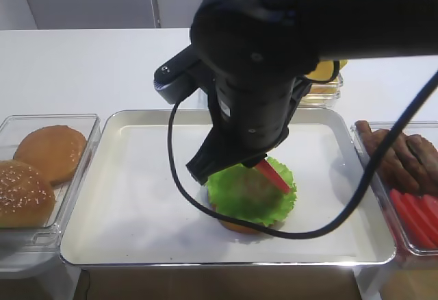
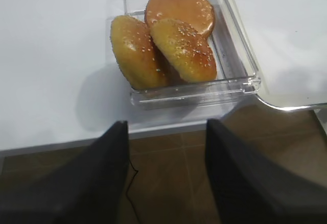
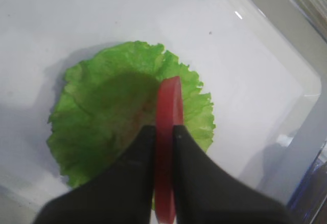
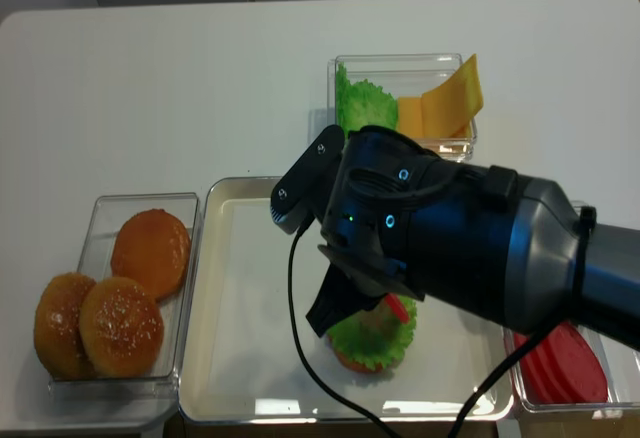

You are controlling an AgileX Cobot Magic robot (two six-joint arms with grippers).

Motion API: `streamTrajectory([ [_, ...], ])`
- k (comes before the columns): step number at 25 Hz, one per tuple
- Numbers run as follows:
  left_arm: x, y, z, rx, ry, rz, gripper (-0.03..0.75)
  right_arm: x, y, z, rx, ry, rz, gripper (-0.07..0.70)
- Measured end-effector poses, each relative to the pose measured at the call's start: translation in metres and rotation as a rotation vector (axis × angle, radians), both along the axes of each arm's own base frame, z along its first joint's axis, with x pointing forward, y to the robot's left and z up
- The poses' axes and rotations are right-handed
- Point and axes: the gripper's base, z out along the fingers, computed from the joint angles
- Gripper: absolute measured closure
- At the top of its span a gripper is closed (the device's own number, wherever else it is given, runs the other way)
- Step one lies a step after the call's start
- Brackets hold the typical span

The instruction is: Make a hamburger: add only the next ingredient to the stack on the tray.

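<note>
Pinching tomato slice (image 3: 167, 132) edge-on, right hand (image 3: 163, 147) above lettuce leaf (image 3: 102, 127).

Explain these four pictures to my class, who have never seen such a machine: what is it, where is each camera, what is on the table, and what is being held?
It is a two-armed robot with pincer grippers. Two cameras look down from above; one sits on each wrist. On the white tray stands a bun base topped with a lettuce leaf. The right gripper is shut on a red tomato slice, held on edge just above the leaf. The left gripper is open, empty, off the table's edge beside a clear box of buns. Other boxes hold meat strips, more tomato slices, cheese and lettuce.
</note>
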Motion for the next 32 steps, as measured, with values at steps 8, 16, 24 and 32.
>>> streamTrajectory([
  [8,0.000,0.000,0.000,0.000,0.000,0.000,0.356,-0.002,0.001,-0.001,0.019,0.028,-0.012,0.396],
  [16,0.000,0.000,0.000,0.000,0.000,0.000,0.356,-0.007,0.003,-0.003,0.052,0.079,-0.036,0.057],
  [24,0.000,0.000,0.000,0.000,0.000,0.000,0.356,-0.010,-0.001,0.009,0.104,0.099,-0.037,-0.060],
  [32,0.000,0.000,0.000,0.000,0.000,0.000,0.356,0.029,-0.069,0.045,0.261,0.120,-0.173,-0.031],
])
